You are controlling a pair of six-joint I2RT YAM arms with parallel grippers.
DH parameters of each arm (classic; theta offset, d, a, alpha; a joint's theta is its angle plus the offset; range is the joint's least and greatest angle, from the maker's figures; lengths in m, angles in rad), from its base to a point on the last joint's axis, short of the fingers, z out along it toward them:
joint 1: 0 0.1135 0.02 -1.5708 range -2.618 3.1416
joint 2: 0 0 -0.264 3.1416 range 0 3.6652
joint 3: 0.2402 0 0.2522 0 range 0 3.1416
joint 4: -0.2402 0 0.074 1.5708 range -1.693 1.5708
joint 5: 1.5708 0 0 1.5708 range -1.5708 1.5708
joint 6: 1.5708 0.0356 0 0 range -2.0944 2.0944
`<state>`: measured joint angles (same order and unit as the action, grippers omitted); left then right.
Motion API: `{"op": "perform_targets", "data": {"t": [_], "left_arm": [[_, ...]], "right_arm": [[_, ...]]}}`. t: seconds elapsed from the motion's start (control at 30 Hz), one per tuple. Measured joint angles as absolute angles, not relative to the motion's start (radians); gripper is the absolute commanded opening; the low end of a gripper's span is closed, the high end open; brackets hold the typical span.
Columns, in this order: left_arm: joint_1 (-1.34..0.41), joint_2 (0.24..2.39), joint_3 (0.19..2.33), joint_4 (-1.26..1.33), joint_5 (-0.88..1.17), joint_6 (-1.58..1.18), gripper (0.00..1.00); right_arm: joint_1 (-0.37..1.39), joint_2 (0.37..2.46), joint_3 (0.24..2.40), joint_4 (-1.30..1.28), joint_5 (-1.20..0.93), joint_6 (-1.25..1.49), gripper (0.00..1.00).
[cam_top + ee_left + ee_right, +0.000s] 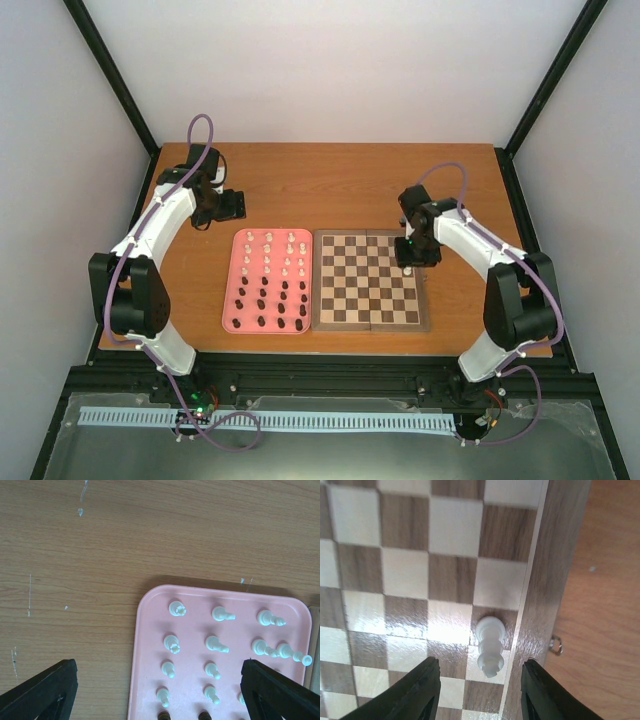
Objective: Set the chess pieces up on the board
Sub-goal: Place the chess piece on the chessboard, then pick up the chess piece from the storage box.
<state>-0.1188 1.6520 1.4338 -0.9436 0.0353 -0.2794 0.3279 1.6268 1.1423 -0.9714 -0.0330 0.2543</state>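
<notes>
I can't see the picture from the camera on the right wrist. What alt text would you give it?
A white chess piece sits on a dark square at the edge of the checkered board, beside its brown border. The right gripper is open above it, its black fingers clear of the piece; wooden table shows at right.

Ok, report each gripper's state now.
Left gripper: open, empty.
Right gripper: open, jaws above a white piece standing on the board, not touching it.

One overhead view, two wrist close-ups.
Top external looks down from 6 o'clock; left wrist faces down over pink tray [195, 627], right wrist close over board [405, 570]; both visible overhead.
</notes>
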Motion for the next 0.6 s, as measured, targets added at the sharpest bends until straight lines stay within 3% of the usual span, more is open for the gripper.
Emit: {"op": "perform_targets", "data": {"t": [0.3,0.6], "left_arm": [[-0.119,1.652,1.434,-0.944,0.035,-0.279,1.00],[-0.119,1.652,1.434,-0.944,0.027,-0.279,1.00]], "right_arm": [[0.362,1.713,1.527,-1.000,-0.004,0.241,0.45],[0.550,2.086,1.918,-0.990,-0.046,0.207,0.44]]}}
